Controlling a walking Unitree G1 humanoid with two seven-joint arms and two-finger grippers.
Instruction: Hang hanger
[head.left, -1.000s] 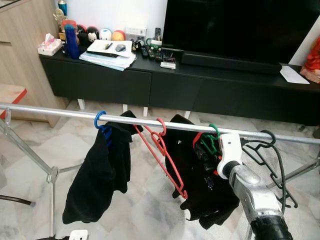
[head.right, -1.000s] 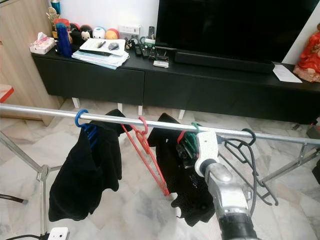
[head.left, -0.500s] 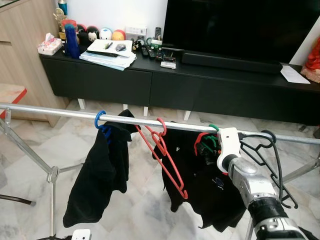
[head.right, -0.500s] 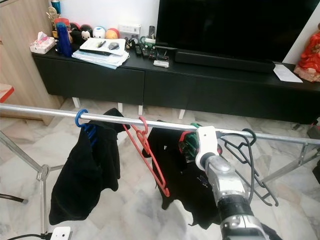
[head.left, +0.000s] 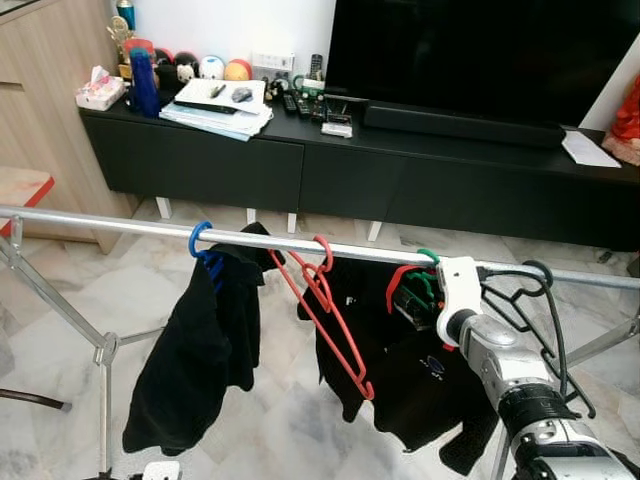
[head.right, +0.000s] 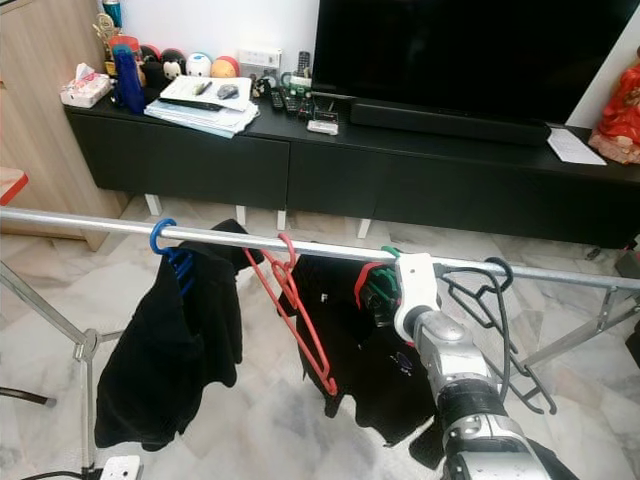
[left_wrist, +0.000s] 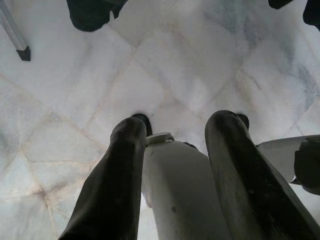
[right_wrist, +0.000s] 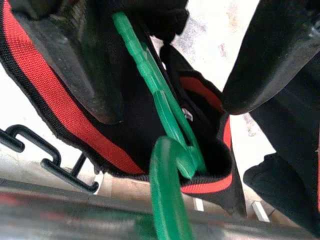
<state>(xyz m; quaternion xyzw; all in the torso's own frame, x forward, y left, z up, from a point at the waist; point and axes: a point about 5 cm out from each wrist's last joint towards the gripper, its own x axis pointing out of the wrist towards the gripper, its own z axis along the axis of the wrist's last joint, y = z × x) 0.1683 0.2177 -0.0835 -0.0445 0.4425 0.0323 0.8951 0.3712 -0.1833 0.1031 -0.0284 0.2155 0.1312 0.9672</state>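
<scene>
Left gripper (left_wrist: 175, 165): hangs idle over the marble floor, its two black fingers spread apart, nothing between them.
Rail: long silver metal rail (head.left: 120, 226) carries a blue plastic hanger (head.left: 200, 240) with a black garment, then an empty red plastic hanger (head.left: 325, 300).
Task hanger: green plastic hanger (right_wrist: 167, 150) with a black red-trimmed shirt (head.left: 400, 380); hook already over the rail.
Right gripper (right_wrist: 170, 75): fingers wide apart either side of the hanger, not clamping.
Progress: hanging looks done; withdrawal left.

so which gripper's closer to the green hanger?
Right. The right gripper is at the rail with its jaws open around the green hanger. The left gripper hangs low over the floor, away from it.
</scene>
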